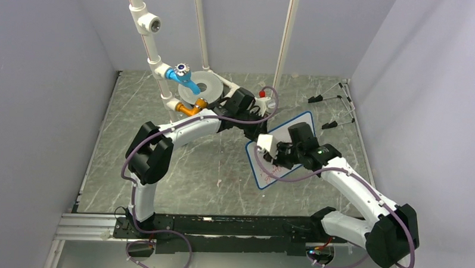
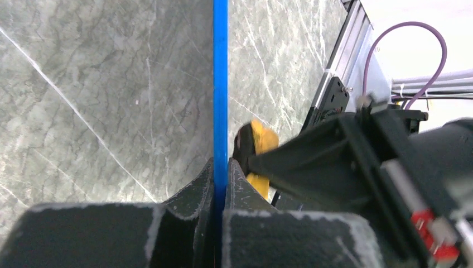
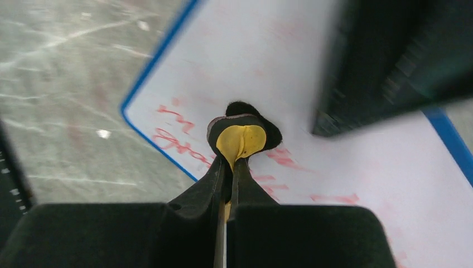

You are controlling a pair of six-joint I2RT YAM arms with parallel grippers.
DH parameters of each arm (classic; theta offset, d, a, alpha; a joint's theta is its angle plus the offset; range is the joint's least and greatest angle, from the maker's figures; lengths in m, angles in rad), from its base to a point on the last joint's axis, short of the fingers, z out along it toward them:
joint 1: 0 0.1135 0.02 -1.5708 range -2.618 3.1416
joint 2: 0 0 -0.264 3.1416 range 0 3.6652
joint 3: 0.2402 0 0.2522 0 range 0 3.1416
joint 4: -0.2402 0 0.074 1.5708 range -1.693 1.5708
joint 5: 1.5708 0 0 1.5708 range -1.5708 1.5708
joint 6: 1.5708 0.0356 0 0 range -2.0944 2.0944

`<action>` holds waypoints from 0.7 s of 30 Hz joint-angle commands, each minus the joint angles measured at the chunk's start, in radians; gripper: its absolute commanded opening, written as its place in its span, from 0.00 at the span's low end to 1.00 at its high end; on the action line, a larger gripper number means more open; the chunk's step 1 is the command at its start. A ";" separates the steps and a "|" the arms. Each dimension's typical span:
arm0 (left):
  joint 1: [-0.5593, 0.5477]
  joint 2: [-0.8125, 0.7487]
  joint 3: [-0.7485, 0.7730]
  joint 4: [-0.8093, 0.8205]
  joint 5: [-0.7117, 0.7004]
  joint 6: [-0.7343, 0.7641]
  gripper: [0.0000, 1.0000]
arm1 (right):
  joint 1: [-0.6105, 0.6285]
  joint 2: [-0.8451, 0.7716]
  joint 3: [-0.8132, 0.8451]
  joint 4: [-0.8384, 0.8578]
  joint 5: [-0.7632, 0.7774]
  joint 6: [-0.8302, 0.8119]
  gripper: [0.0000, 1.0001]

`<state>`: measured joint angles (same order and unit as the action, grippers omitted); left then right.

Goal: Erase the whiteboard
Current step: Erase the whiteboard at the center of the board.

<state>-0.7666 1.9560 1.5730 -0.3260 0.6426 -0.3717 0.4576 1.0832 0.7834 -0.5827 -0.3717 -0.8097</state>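
The whiteboard (image 1: 273,174) sits right of centre in the top view, tilted, its blue rim (image 2: 221,84) a vertical line down the middle of the left wrist view. Red handwriting shows on the lower part of its face in the right wrist view. The left gripper (image 2: 220,187) is clamped on that rim. The right gripper (image 3: 228,176) pinches a small yellow-and-black eraser (image 3: 241,137), whose black pad is just off the white face over the red strokes. Below lies the grey marbled table (image 1: 192,162).
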 commanded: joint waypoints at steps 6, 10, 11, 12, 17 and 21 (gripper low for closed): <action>-0.030 -0.075 -0.011 0.065 0.088 -0.004 0.00 | 0.120 0.046 0.000 0.075 0.044 0.038 0.00; -0.029 -0.077 -0.018 0.066 0.090 0.002 0.00 | 0.021 -0.005 0.006 0.203 0.182 0.157 0.00; -0.029 -0.078 -0.020 0.067 0.090 0.002 0.00 | 0.008 -0.011 0.005 0.214 0.207 0.166 0.00; -0.029 -0.077 -0.023 0.069 0.091 0.001 0.00 | 0.002 -0.014 -0.002 0.223 0.227 0.170 0.00; -0.028 -0.072 -0.025 0.073 0.096 0.003 0.00 | -0.011 -0.015 -0.011 0.184 0.191 0.125 0.00; -0.026 -0.069 -0.018 0.072 0.098 0.004 0.00 | 0.027 0.001 -0.016 0.047 -0.019 0.007 0.00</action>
<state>-0.7624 1.9491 1.5497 -0.2920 0.6422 -0.3798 0.4614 1.0733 0.7757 -0.5209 -0.2810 -0.6994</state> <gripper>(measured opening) 0.054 0.032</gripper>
